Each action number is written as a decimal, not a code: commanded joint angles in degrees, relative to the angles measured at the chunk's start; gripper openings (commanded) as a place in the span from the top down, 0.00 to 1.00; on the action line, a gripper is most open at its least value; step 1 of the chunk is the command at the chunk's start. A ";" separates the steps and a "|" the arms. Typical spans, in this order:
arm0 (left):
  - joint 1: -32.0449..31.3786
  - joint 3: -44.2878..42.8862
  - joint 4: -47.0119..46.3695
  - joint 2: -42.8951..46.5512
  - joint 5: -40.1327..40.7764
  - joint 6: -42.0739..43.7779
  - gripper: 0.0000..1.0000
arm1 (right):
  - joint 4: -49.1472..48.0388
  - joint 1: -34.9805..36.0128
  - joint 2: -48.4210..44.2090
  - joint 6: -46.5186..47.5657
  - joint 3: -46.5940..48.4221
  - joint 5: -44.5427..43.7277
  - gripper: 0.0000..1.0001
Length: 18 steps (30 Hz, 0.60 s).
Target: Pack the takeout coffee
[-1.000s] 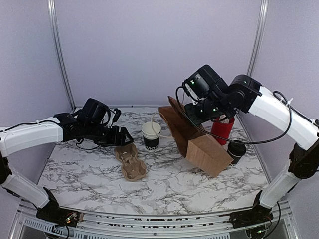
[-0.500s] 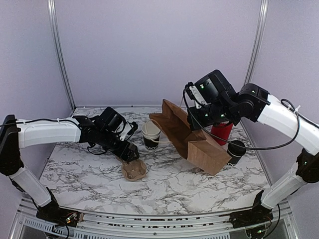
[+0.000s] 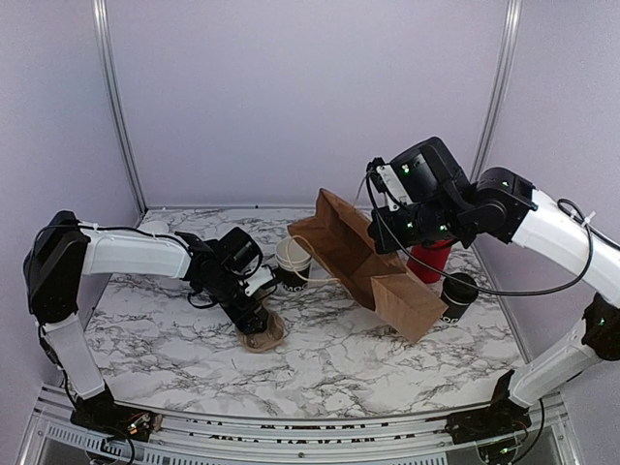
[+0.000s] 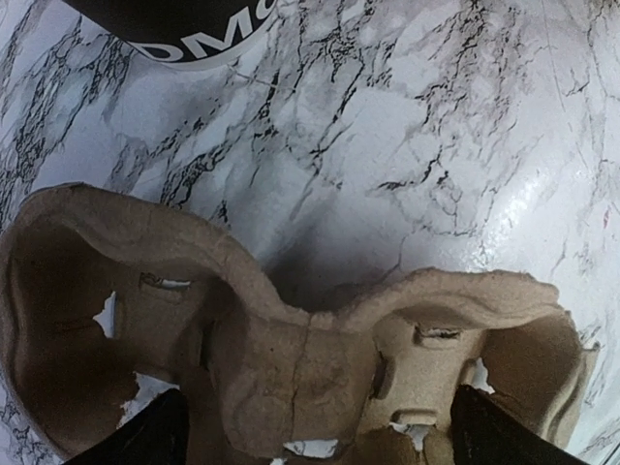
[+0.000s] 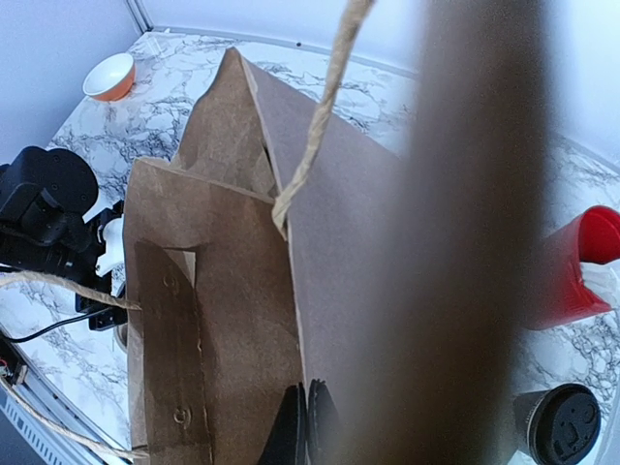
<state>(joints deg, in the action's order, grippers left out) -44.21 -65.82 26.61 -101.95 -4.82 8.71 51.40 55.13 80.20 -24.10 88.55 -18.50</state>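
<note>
The takeout coffee (image 3: 457, 294), a black cup with a black lid, stands at the right behind the bag's lower corner and also shows in the right wrist view (image 5: 560, 424). My right gripper (image 5: 310, 426) is shut on the upper wall of the brown paper bag (image 3: 373, 266), holding it tilted with its mouth toward the left. My left gripper (image 3: 257, 325) is down on the cardboard cup carrier (image 4: 291, 339). Its jaws stand open, and a dark fingertip (image 4: 145, 436) shows at each side of the carrier's middle ridge.
A lidless white cup with a black band (image 3: 293, 263) stands just behind the carrier, close to the bag's mouth. A red cylinder (image 3: 431, 254) stands behind the bag at the right. An orange bowl (image 5: 108, 76) sits at the far left corner. The bag's twine handle (image 5: 320, 116) hangs loose.
My left arm has come down onto the cup carrier, its jaws opening wider. The right arm has turned the bag slightly.
</note>
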 commanded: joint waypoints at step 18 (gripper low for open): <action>-0.09 -6.49 6.78 -7.97 2.49 -1.14 0.36 | -3.30 0.41 -3.48 -1.09 -1.83 -0.57 1.00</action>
<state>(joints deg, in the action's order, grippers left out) -44.21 -71.92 30.55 -110.10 -2.61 9.04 49.89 55.13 77.84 -24.45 86.61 -18.52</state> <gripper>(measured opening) 0.678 0.009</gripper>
